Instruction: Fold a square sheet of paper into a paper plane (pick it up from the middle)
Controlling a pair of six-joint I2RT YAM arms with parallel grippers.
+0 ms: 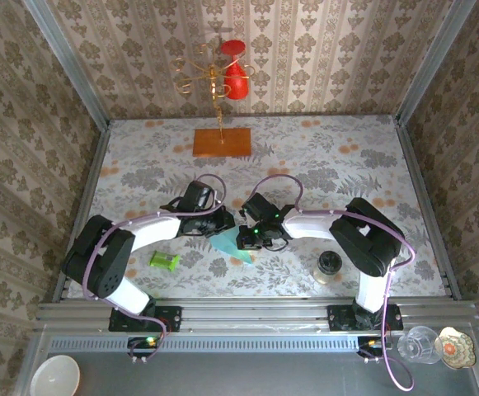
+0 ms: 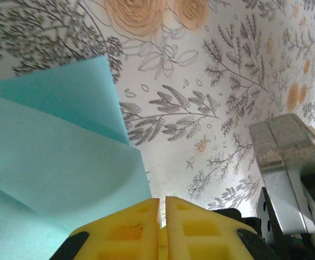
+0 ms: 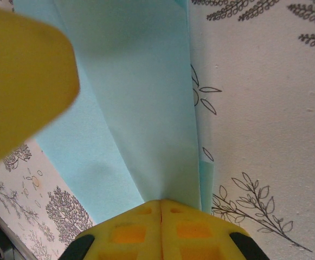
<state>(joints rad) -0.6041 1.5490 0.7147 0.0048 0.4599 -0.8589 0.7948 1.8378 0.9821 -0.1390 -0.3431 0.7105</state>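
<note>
Right claw [image 3: 161, 203] is clamped on the light-blue paper [image 3: 141, 108], pads tight together, and the folded sheet fans out straight ahead of my tips over the flowered table [image 3: 265, 108]. Left claw [image 2: 162, 201] has its pads slightly apart. The paper lies just left of those tips, its edge running up to the left pad; it isn't pinched there. The two claws sit nose to nose. A green cylinder [image 1: 164, 261] lies well apart, behind my left claw.
</note>
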